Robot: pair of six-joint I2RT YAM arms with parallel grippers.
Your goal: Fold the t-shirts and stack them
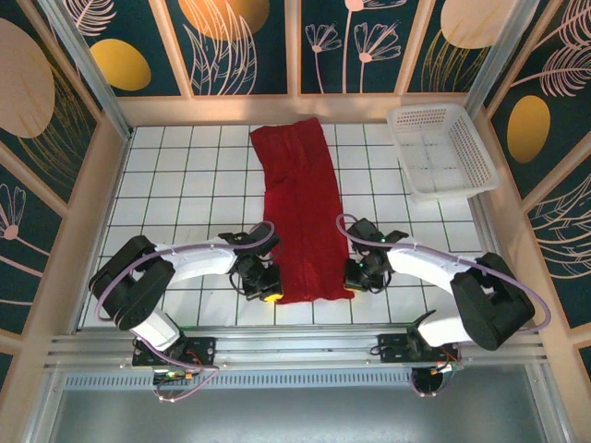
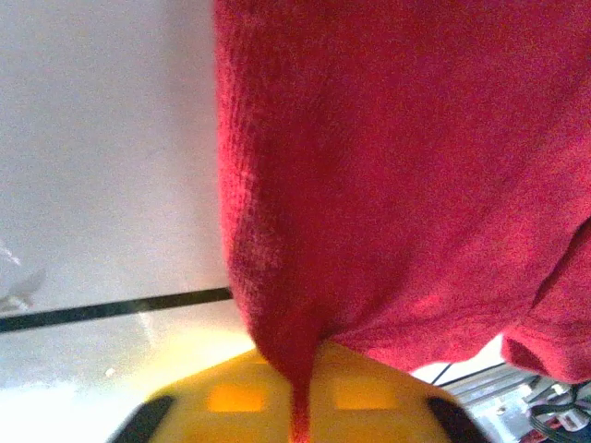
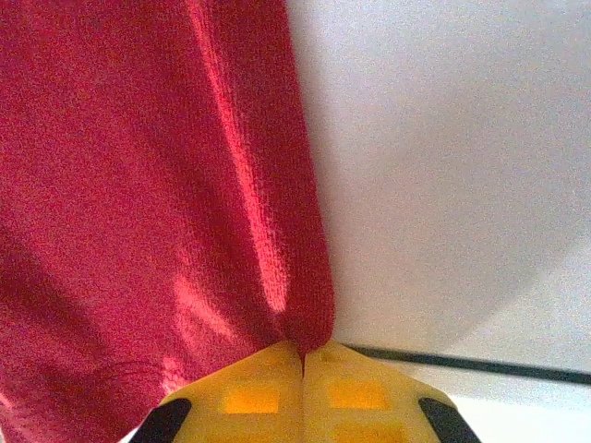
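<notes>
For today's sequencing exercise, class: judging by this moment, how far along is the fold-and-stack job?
Done: the red t-shirt looks folded lengthwise into a long strip on the table. In hand: the left gripper and right gripper are each shut on a near corner of it. Left: folding it crosswise and stacking it.

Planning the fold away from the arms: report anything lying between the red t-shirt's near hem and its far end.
Nothing visible does. The left gripper and right gripper are shut on the near corners of the red t-shirt; the white mesh basket sits apart, at the far right.
</notes>
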